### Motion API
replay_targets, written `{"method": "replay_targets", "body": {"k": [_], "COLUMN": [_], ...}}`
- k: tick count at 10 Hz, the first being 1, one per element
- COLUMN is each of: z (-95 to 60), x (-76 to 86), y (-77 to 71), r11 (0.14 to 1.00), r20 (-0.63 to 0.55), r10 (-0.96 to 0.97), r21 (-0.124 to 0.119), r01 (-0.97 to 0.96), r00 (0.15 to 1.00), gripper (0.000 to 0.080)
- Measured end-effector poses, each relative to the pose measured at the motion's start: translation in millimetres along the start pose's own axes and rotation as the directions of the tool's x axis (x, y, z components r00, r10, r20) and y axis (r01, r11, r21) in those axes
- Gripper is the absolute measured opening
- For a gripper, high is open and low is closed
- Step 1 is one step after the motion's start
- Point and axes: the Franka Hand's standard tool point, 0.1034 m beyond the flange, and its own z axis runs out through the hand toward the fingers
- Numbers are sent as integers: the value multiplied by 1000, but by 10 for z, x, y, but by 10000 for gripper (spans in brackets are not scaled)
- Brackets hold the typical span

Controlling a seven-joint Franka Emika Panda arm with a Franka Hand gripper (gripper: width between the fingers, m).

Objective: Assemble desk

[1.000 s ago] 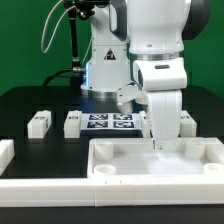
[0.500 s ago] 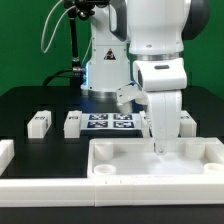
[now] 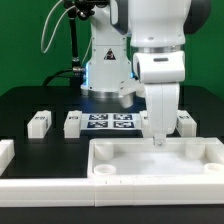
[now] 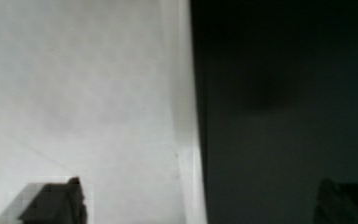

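The gripper point(image 3: 160, 142) is held spread wide, nothing clasped, at the far rim of the tabletop point(image 3: 150, 166) at the front. In the wrist view that edge is seen running between the fingertips point(image 4: 51, 204). Block legs point(image 3: 38, 123) are ranged behind the rim, apart, on the black table point(image 3: 30, 98).

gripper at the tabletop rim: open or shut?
Open. In the wrist view the gripper has its fingertips far apart. The tabletop edge runs between them with a dark gap beside it, so nothing looks clamped.
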Motion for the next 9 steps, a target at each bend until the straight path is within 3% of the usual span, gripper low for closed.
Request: {"method": "replay_targets", "body": {"k": [2,4,9], "z": [-186,-326,-312], "x": [93,275,304], "y": [-74,-109,-120], "r11": [995,948,809], "r20": [14,11,-6], "r10": [97,316,587], "r21": [-8,-21,-18], "r01": [-97,-316,-587], "r00": [995,949,809], "gripper": [649,649,649]}}
